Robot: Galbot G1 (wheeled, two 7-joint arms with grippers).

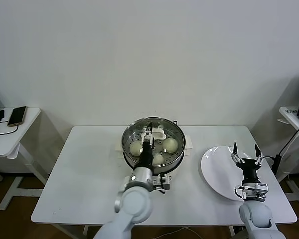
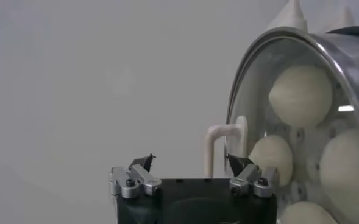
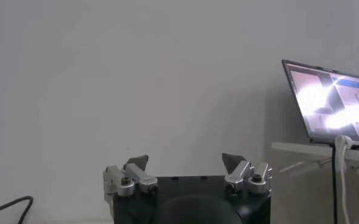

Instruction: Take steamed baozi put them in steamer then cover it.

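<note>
The steamer (image 1: 177, 153) stands at the middle back of the table, and the clear glass cover (image 2: 252, 79) lies on it. Through the glass I see several steamed baozi (image 1: 170, 144) (image 2: 301, 95) on the perforated tray. My left gripper (image 1: 149, 131) (image 2: 189, 159) hovers over the cover, open. The cover's white handle (image 1: 158, 133) (image 2: 219, 137) stands between the fingers, closer to one of them, and neither touches it. My right gripper (image 1: 245, 152) (image 3: 184, 161) is open and empty, pointing forward over the white plate (image 1: 217, 169).
The bare plate lies at the table's right, near the front edge. A side table (image 1: 20, 132) with a phone (image 1: 17, 115) and cables stands to the left. At the far right, another stand holds a laptop (image 3: 331, 100).
</note>
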